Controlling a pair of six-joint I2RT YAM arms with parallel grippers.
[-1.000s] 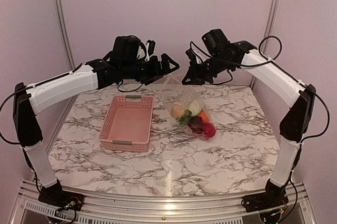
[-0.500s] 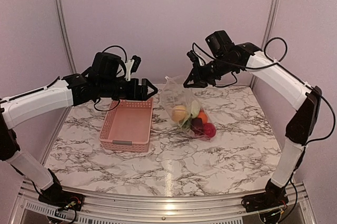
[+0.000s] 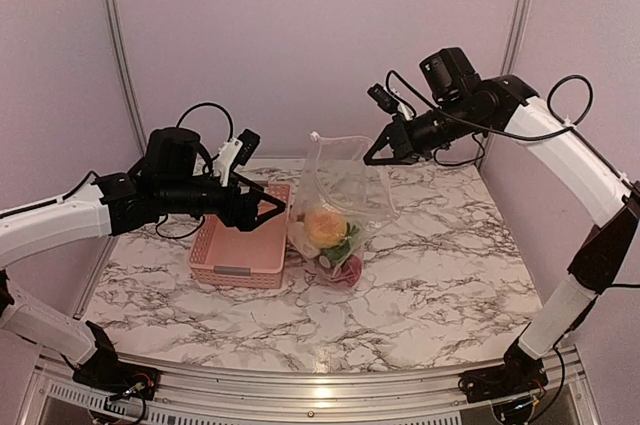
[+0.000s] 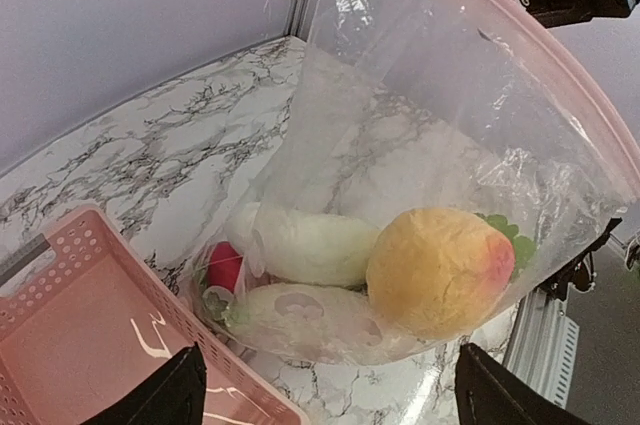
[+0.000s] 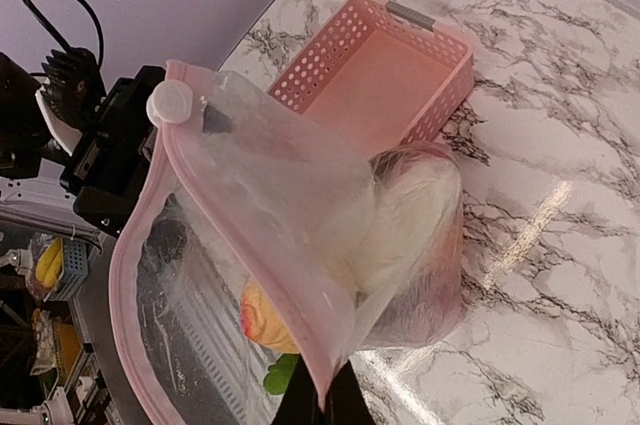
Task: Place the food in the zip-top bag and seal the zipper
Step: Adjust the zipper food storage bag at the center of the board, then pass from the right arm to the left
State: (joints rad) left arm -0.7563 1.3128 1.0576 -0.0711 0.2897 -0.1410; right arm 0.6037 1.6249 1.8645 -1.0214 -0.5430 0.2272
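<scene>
One surface: white-and-grey marbled table (image 3: pixel 440 265), glossy, with a streak of glare near its front middle.
Room: pale lilac wall (image 3: pixel 320 35) behind and at both sides; two aluminium posts (image 3: pixel 112 35) stand in the far corners.
Basket: pink plastic lattice basket (image 3: pixel 232 270), left of centre on the table.
Bag: clear crinkly zip-top bag (image 3: pixel 350 180), hung upright from its top edge, its bottom down at the table and against the basket's right rim.
Food: toy food (image 4: pixel 440 270) heaped in the bag's bottom: a yellow-orange peach-like piece, two pale oblong pieces, a small red one, a bit of green leaf.
Zipper: pale pink press-seal zipper strip (image 5: pixel 140 235), its two lips apart and the mouth gaping; a white round tab (image 5: pixel 168 102) sits at one end.
Right gripper (image 3: pixel 377 157): fingers together, clamped on the bag's top edge at the strip.
Left gripper (image 3: pixel 270 217): fingers spread with nothing between them, above the basket's far right corner, facing the bag and apart from it.
Hard to make out: the darker pieces low in the bag blur behind the plastic; whether the bag's weight rests on the table cannot be told.
</scene>
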